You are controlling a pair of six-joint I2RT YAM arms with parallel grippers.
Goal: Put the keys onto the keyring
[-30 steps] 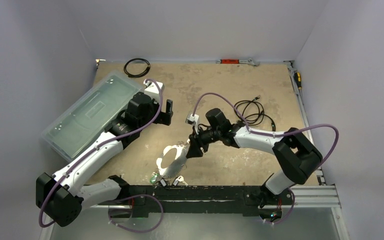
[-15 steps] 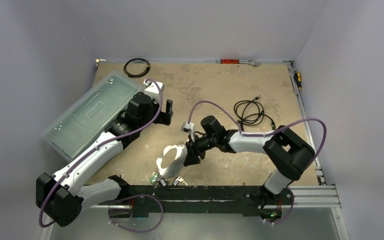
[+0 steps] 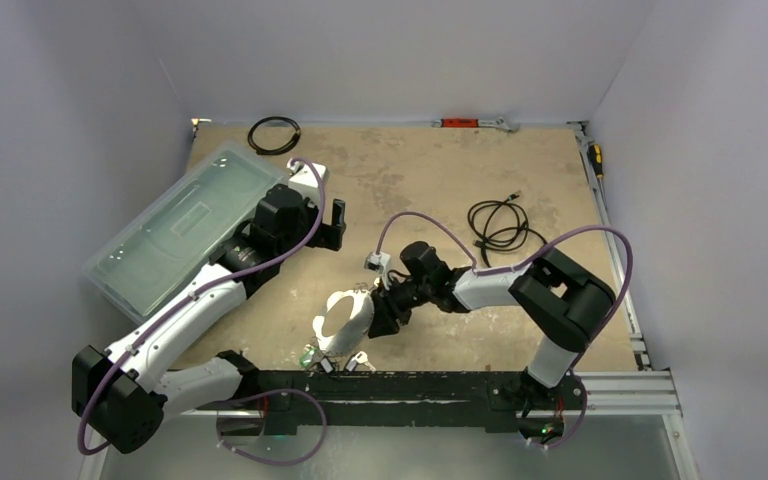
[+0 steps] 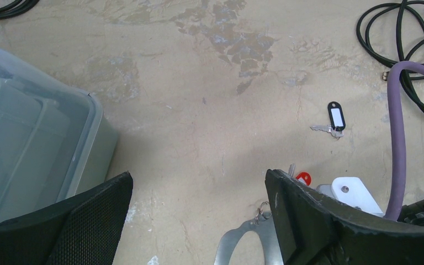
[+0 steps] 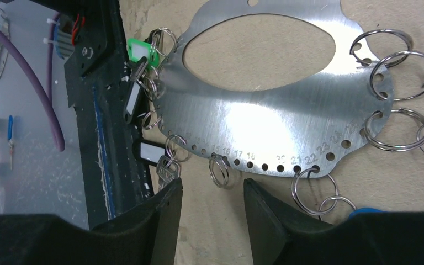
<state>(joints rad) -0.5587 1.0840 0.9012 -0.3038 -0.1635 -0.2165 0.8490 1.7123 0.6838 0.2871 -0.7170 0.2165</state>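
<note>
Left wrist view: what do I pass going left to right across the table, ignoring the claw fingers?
Clear plastic box → keyring at the bottom edge → black-tagged key → purple cable. The red tag and the black cable are left out because they overlap their neighbours.

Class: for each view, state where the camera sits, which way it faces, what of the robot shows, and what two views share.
Top external: above and behind, facing down on the table; left arm and right arm show.
Left wrist: on the left arm, facing down at a black-tagged key; left gripper open at the bottom.
Right wrist: close above the keyring, facing down; right gripper at the bottom.
Shared: all three see the keyring.
</note>
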